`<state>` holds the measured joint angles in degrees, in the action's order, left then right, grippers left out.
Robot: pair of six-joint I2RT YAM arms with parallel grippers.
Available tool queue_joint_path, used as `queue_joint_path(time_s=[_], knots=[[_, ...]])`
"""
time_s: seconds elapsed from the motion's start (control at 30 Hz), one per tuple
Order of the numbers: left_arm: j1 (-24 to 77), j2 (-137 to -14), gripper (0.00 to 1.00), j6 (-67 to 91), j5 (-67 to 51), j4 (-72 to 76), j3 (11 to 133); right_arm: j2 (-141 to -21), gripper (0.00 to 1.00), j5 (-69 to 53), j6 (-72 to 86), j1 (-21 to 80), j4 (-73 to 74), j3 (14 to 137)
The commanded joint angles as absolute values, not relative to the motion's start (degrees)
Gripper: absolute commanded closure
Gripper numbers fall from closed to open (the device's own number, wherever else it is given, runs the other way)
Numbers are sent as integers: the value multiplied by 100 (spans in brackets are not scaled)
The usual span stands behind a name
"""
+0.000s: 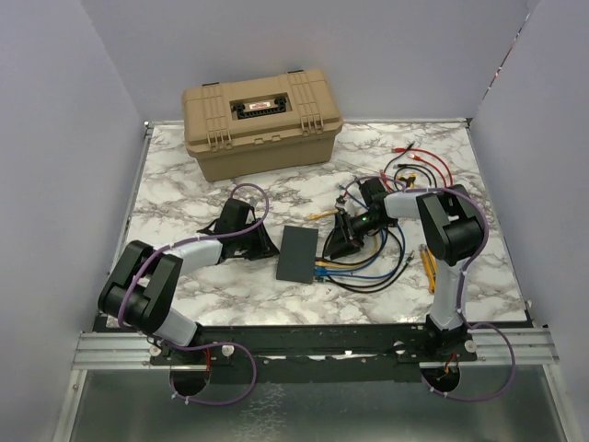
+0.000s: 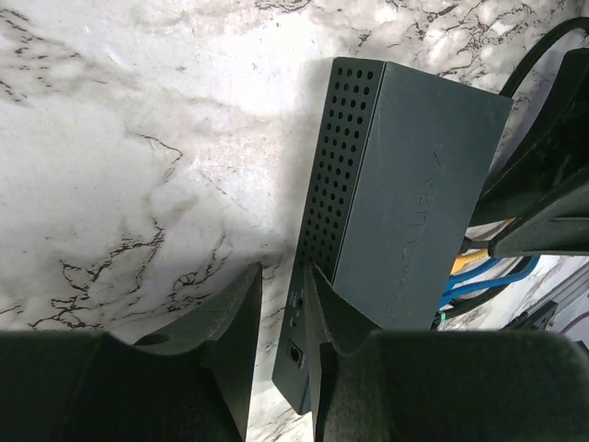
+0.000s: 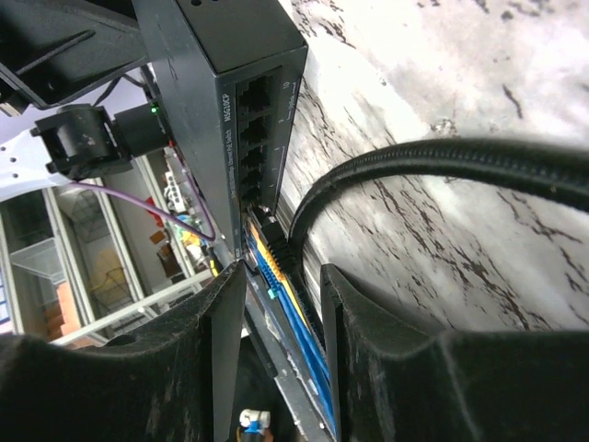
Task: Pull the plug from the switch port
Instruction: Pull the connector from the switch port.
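The black switch (image 1: 298,255) lies flat mid-table; it also shows in the left wrist view (image 2: 414,193) and the right wrist view (image 3: 207,64). My left gripper (image 1: 270,245) is at its left edge, open by a narrow gap (image 2: 283,313), with the switch's near corner between the jaws. My right gripper (image 1: 339,247) is at the port edge, open (image 3: 281,285). Blue cables (image 3: 296,318) and a yellow one run between its fingers to plugs in the lower ports, with a black plug (image 3: 273,232) beside them. The upper ports are empty.
A large tan toolbox (image 1: 262,120) stands at the back. Loose red and black cables (image 1: 419,164) lie at the back right, and yellow leads (image 1: 429,267) near the right arm. A thick black cable (image 3: 442,161) curves past the ports. Blue and black cables (image 1: 354,272) loop to the right of the switch.
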<state>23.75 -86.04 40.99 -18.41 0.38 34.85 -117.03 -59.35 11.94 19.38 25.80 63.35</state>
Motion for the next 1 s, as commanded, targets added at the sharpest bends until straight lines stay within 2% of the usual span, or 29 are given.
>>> queue_joint_path(time_s=[0.0, 0.13, 0.5, 0.67, 0.97], knots=[[2408, -8898, 72, 3953, -1480, -536, 3357, -12008, 58, -5870, 1159, 1925, 2407, 6227], [2408, -8921, 72, 3955, -1501, -538, 3388, -12160, 62, -5995, 1207, 1933, 2330, 6218], [2418, -8985, 72, 3984, -1523, -536, 3446, -12286, 63, -6053, 1395, 2128, 2082, 6210], [2418, -9016, 71, 3981, -1540, -539, 3503, -12272, 69, -6156, 1527, 2242, 1918, 6200], [2417, -8934, 61, 3964, -1623, -538, 3579, -12316, 69, -6190, 1579, 2294, 1798, 6195]])
